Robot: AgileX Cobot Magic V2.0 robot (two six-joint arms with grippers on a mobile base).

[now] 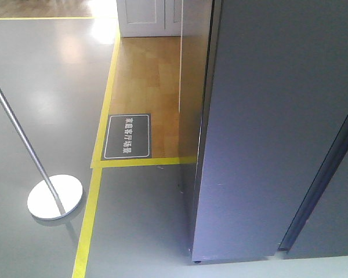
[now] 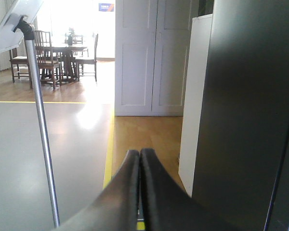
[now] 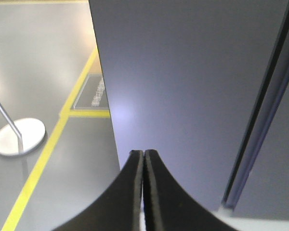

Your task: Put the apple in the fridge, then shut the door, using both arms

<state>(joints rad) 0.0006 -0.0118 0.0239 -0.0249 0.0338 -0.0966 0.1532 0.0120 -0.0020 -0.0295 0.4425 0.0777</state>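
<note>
Two dark grey panels fill my right side: the fridge [image 1: 261, 133], tall and flat-fronted, with a narrow dark seam running between its panels, so the door [image 3: 192, 77] looks closed or nearly so from here. Beyond it lie the grey floor [image 1: 40, 87], marked with yellow tape lines [image 1: 84, 231], and a strip of wood flooring carrying a dark floor sign [image 1: 126, 136]. A metal pole on a round base [image 1: 54, 197] stands well apart to the left.

My left gripper [image 2: 139, 156] points past the fridge's side toward white cupboard doors [image 2: 144, 53]; its fingers are pressed together with nothing between them. My right gripper [image 3: 143, 156] faces the door panel, fingers likewise clenched tight and empty.

As for the apple, no view shows it, so I cannot say where it sits.

By my reckoning the door will be heavy and stiff, swinging on its hinge, and its smooth face offers little to pinch; an edge at that seam looks like the likeliest place to hook. The apple should be light, firm, a little slick and easily bruised, best taken across its widest part with gentle pressure.
</note>
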